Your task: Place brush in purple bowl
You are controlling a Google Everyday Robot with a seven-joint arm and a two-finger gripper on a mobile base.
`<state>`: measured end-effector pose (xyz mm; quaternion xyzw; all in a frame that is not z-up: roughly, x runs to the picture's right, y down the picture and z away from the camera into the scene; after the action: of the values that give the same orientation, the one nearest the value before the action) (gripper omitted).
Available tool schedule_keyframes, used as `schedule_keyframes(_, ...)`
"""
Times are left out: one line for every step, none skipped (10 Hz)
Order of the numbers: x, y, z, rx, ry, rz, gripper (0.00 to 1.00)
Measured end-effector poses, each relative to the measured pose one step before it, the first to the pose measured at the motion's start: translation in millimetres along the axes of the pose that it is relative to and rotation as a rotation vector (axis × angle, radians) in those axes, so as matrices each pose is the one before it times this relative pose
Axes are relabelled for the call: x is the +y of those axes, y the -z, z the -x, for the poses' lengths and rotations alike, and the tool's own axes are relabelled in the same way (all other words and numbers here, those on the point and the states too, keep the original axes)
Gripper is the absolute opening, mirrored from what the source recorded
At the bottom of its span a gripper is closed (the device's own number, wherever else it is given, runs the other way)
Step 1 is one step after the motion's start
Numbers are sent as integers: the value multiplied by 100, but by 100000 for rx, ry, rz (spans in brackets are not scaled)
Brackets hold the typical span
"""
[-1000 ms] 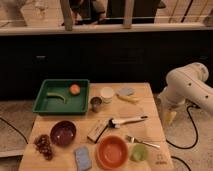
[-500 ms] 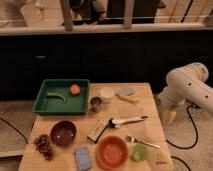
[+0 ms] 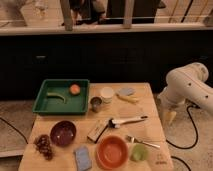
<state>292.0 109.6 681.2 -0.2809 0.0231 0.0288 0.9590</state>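
The brush (image 3: pixel 127 120) lies flat near the middle of the wooden table, white handle pointing right, dark head at its left end. The purple bowl (image 3: pixel 63 133) sits at the front left of the table and holds nothing. My white arm reaches down at the right, off the table's edge, and my gripper (image 3: pixel 168 116) hangs there with its tan fingers pointing down, to the right of the brush and well away from it. It holds nothing.
A tan-and-dark block (image 3: pixel 97 131) lies beside the brush head, a fork (image 3: pixel 142 142) in front of it. An orange bowl (image 3: pixel 112 151), green cup (image 3: pixel 139 152), blue sponge (image 3: pixel 83 157), grapes (image 3: pixel 44 145), metal cup (image 3: pixel 95 103), white cup (image 3: pixel 106 94) and green tray (image 3: pixel 61 96) stand around.
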Motion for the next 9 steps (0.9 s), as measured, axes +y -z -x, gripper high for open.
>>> schedule_keyframes(15, -12, 4, 10, 11, 24, 80)
schedule_keyframes(233, -193, 270, -380, -335, 346, 80)
schedule_keyframes(420, -265, 670, -1063, -690, 558, 80)
schedule_keyframes(473, -395, 1290, -1337, -484, 701, 80)
schedule_keyframes(150, -206, 858, -795, 85, 321, 80)
schedule_keyframes(192, -147, 235, -606, -186, 432, 80)
schedule_keyframes(105, -84, -181, -127, -392, 111, 80)
schedule_keyframes(87, -119, 70, -325, 48, 176, 80)
schedule_keyframes(214, -338, 364, -468, 522, 251, 80)
